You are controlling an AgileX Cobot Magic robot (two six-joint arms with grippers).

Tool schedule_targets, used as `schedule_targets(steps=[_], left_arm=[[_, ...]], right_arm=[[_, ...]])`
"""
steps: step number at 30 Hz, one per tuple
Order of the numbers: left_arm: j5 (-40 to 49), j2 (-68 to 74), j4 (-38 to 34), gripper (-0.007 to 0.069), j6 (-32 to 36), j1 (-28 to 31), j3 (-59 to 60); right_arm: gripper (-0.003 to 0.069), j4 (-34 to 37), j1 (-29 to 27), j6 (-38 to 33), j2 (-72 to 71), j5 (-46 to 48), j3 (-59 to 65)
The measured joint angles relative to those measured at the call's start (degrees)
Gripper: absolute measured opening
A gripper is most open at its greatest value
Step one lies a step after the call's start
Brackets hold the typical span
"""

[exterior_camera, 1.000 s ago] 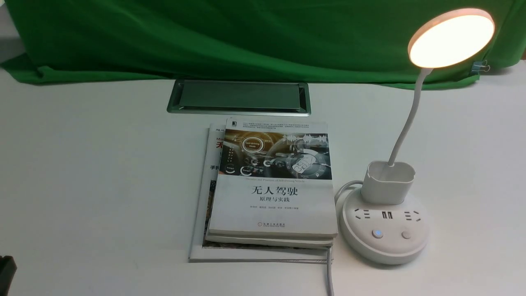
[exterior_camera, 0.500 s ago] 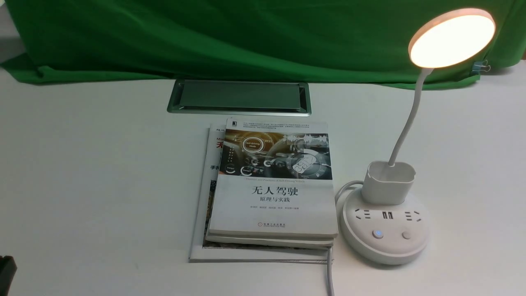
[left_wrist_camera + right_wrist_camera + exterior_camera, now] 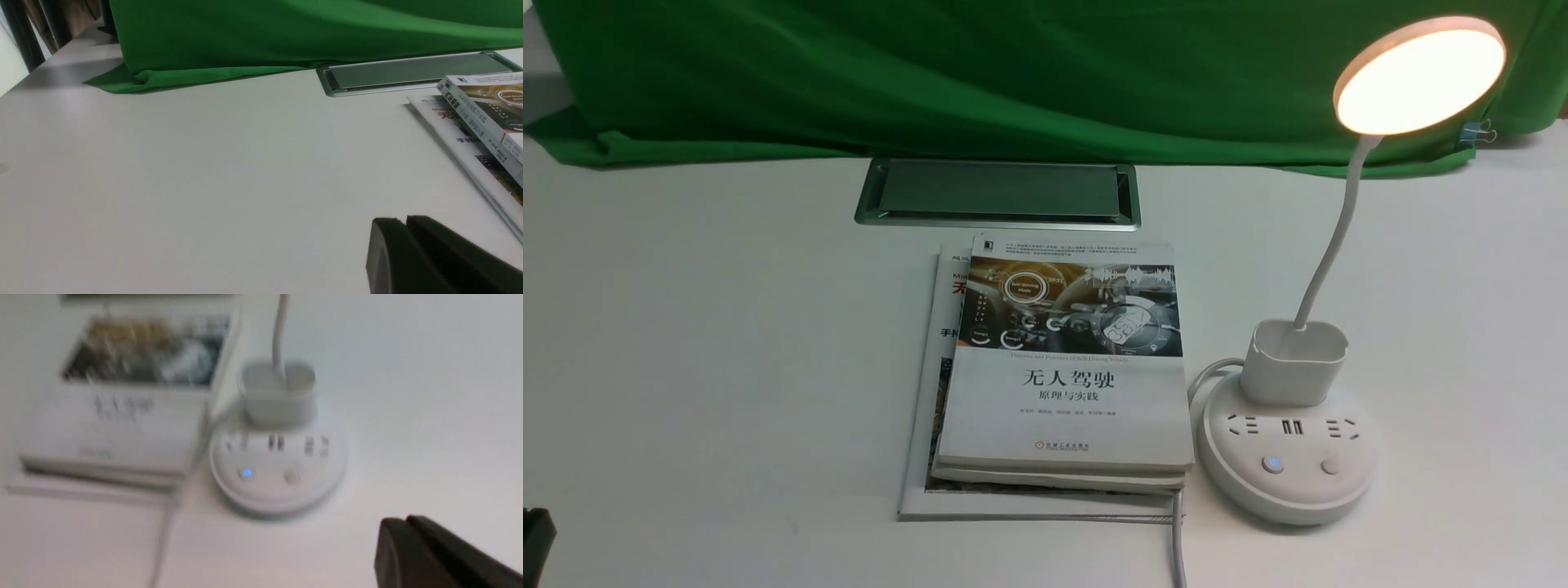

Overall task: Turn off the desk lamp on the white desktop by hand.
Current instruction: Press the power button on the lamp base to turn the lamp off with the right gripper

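The white desk lamp stands at the right of the white desktop [image 3: 686, 343], and its disc head [image 3: 1419, 75] glows. Its round base [image 3: 1286, 469] has sockets, a blue-lit button [image 3: 1272, 465] and a plain button [image 3: 1330, 466]. The right wrist view shows the base [image 3: 278, 473], blurred, with both buttons. My right gripper [image 3: 405, 522] is shut and empty, apart from the base and short of it; it is out of the front view. My left gripper [image 3: 406, 220] is shut and empty over bare desktop, far left of the lamp; only a black corner [image 3: 533, 539] shows in the front view.
A stack of books [image 3: 1062, 376] lies just left of the lamp base, with a narrow gap between them. The lamp's cord [image 3: 1178, 547] runs toward the front edge. A silver-framed grey hatch [image 3: 998, 193] lies behind the books. Green cloth [image 3: 980, 73] covers the back.
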Motion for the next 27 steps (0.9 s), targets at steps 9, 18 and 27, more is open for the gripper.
schedule_targets(steps=[9, 18, 27], left_arm=[[0.0, 0.0, 0.0, 0.002, 0.0, 0.0, 0.0], [0.0, 0.0, 0.0, 0.002, -0.1, 0.0, 0.0], [0.0, 0.0, 0.0, 0.002, -0.1, 0.0, 0.0]], right_arm=[[0.0038, -0.8, 2.0, -1.9, 24.2, 2.8, -8.7], [0.0038, -0.9, 8.5, -1.9, 40.5, 2.7, -16.7], [0.0041, -3.2, 8.6, -0.3, 47.8, 0.9, -20.6]])
